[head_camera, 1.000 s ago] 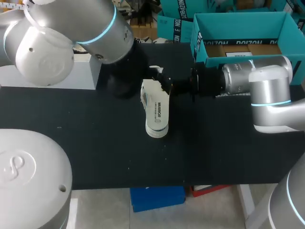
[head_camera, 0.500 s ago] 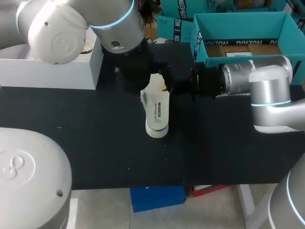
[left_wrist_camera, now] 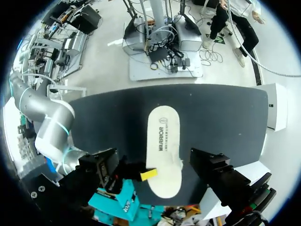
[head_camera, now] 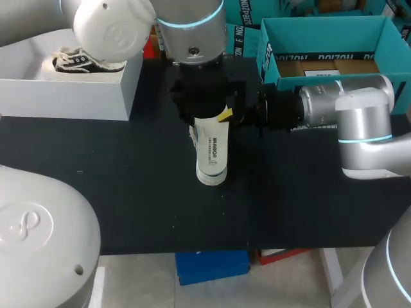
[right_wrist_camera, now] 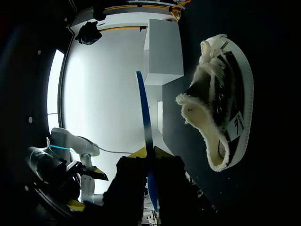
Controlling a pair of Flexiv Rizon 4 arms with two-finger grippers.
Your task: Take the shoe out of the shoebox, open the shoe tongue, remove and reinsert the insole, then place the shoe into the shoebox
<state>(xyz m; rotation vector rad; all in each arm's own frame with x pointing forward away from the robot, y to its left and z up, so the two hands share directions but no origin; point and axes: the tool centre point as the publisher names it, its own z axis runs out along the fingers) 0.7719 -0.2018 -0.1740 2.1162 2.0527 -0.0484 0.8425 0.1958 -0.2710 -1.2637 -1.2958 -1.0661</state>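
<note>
- Right gripper (right_wrist_camera: 149, 153) pinches 1 insole (head_camera: 212, 147) by its edge, flat above the shoe (right_wrist_camera: 221, 103).
- The shoe stands on the table (head_camera: 128, 192), outside the teal box (head_camera: 270, 45).
- Left gripper (left_wrist_camera: 157, 165) hangs over the insole, jaws spread wide.

The head camera looks down on the table (head_camera: 128, 192) from above and behind. The left wrist camera hangs close over the insole (left_wrist_camera: 163, 146), facing straight down; both views show its printed top. The right wrist camera looks low across the table, meeting the insole edge-on, the shoe (right_wrist_camera: 221, 108) near.
</note>
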